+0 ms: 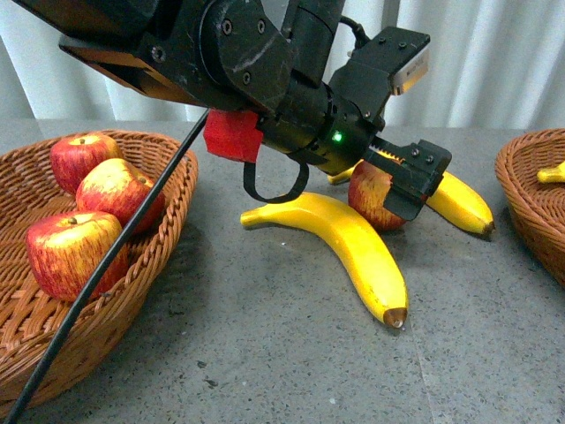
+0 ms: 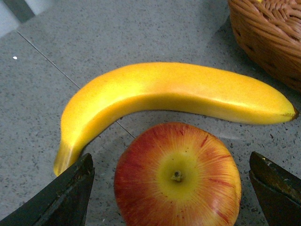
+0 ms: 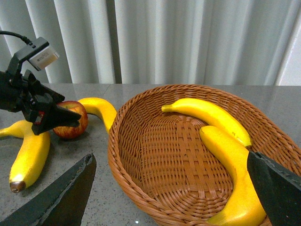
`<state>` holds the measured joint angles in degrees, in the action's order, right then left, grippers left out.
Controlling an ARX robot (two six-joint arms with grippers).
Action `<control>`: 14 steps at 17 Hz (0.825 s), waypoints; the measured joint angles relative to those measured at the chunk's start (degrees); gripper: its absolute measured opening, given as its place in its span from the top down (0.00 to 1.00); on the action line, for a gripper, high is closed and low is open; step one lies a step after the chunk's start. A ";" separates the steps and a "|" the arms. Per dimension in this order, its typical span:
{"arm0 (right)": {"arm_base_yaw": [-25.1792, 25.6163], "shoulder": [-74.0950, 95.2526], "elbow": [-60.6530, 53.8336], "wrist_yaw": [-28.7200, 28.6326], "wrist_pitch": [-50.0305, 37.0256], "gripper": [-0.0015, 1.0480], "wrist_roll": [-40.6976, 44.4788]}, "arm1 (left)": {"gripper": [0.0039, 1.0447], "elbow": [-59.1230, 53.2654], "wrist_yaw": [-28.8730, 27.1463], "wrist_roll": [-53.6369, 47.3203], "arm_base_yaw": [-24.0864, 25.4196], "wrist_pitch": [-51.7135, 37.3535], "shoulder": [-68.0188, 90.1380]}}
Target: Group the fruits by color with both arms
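Apple (image 2: 176, 176) on the grey table (image 1: 265, 353) was straddled by the left gripper (image 2: 171, 195), its fingers (image 2: 61, 197) spread wide and clear of the skin. One banana (image 2: 174, 92) was seen just behind it, another (image 1: 353, 243) in front. Three apples (image 1: 71, 252) were held in the left basket (image 1: 168, 168). The right gripper (image 3: 171, 188) was likewise parted (nothing between its fingers) above the right basket (image 3: 141, 103), where two bananas (image 3: 211, 115) were laid.
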<state>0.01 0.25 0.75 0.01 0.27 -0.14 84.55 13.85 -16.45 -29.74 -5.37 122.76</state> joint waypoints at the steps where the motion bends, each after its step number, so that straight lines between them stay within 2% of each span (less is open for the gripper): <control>1: 0.00 0.00 0.00 0.00 0.00 0.06 0.00 | 0.06 0.15 0.24 0.02 -0.20 0.04 0.79; 6: 0.00 0.00 0.00 0.00 0.00 0.06 0.00 | 0.06 0.74 0.39 0.02 -0.17 0.37 2.78; 9: 0.00 0.00 0.00 0.00 0.00 0.06 0.00 | 0.30 0.74 0.15 0.17 -0.17 -0.22 2.78; 12: 0.00 0.00 0.00 0.00 0.00 0.06 0.00 | 0.35 -0.44 -0.98 0.85 -0.37 -1.51 1.64; 13: 0.00 0.00 0.00 0.00 0.00 0.06 0.00 | 0.35 -3.39 -3.93 1.53 -0.85 -4.44 -2.86; 14: 0.00 0.00 0.00 0.00 0.00 0.06 0.00 | 0.35 -9.66 -9.84 4.46 -1.14 -11.37 -13.57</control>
<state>0.01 0.25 0.75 0.01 0.27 -0.14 74.89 4.01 -11.99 -30.87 -16.73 109.19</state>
